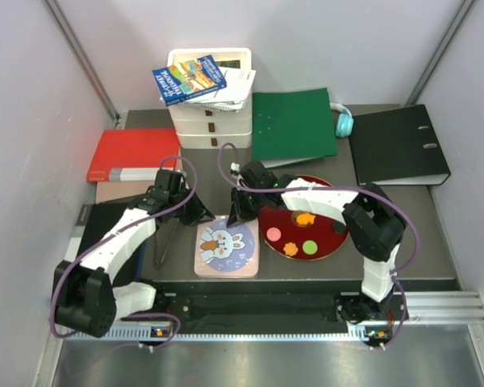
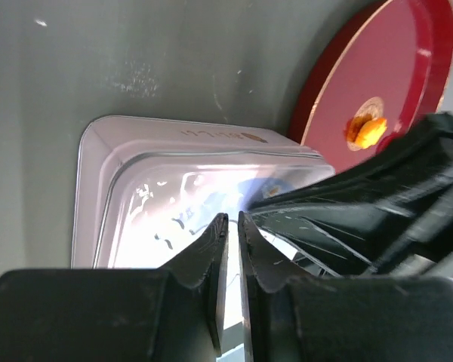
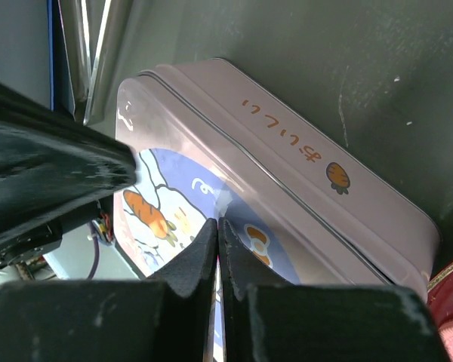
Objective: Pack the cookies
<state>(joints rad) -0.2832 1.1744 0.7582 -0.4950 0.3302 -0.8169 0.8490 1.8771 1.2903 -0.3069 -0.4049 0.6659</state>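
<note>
Cookies [image 1: 294,235] flat on red plate [image 1: 332,242]; tin [image 1: 227,248] lidded

Office desk, binders [image 1: 399,145], folders [image 1: 294,126] (walled-in)

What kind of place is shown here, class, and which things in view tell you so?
Probably an enclosed robot test booth dressed as an office desk: plain white walls close in the table, with a black ring binder, a green folder and white stacked drawers behind two arms.

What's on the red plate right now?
The red plate carries four cookies: orange, pink, orange and green. The right arm crosses its far side, so anything beneath it is hidden.
</note>
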